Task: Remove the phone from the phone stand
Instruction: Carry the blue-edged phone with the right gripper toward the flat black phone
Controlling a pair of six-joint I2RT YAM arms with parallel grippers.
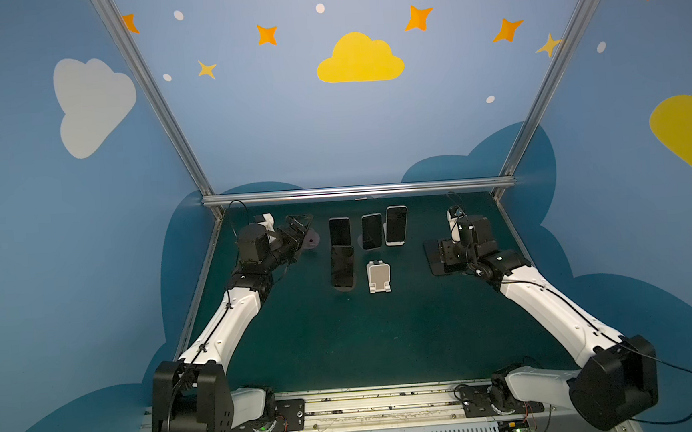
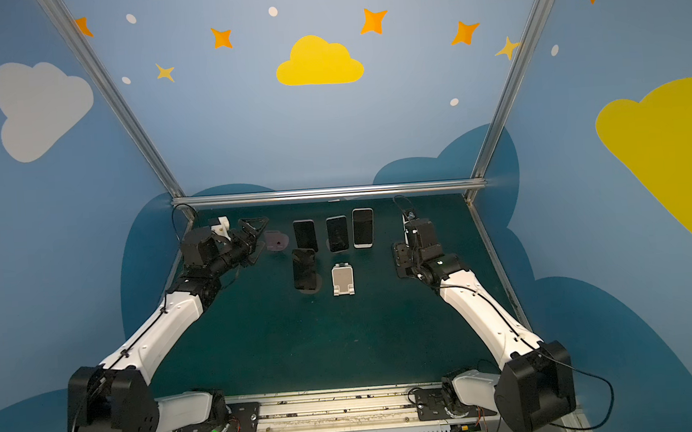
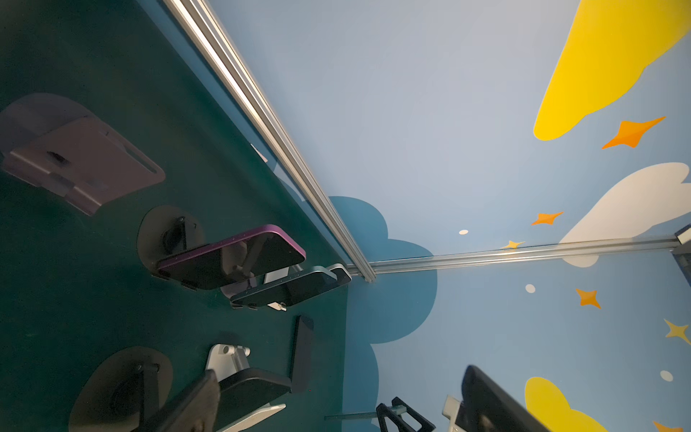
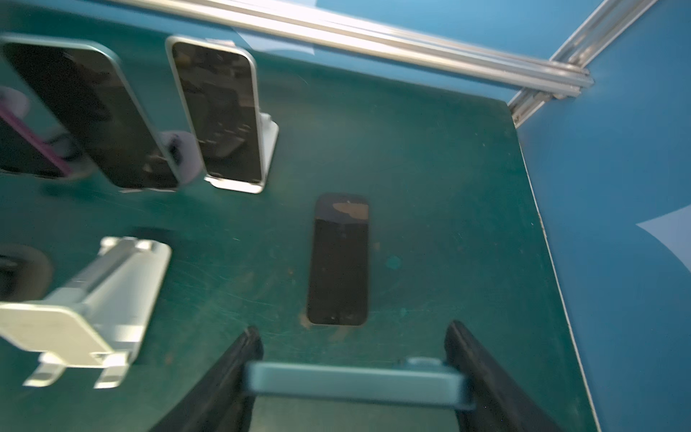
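Teal-blue along its visible edge, the phone [image 4: 355,381] is clamped by two opposite sides in the right pincer [image 4: 354,334], at the bottom of the right wrist view. The white phone stand [image 4: 86,310], at the lower left of that view and in the middle of both top views, is empty. I judge the lift-off done, with only the set-down to come. The left pincer [image 1: 300,233] is wide open and holds nothing. It is at the upper left of the bench [image 1: 386,339], just beside an empty purple-grey stand [image 1: 311,240].

The hold looks like the weak point. Smooth, thin sides give the pads little to bite on, so a tilt of the wrist could let the phone pivot or slide out. How high it hangs above the bench cannot be told, so opening too early might drop it.

A dark phone [image 4: 338,260] lies flat on the bench straight ahead of the jaws. Lowering forward could land one phone on the other. A swing toward the upper left of the wrist view could clip the white-framed phone [image 4: 218,112] that leans on its own stand.
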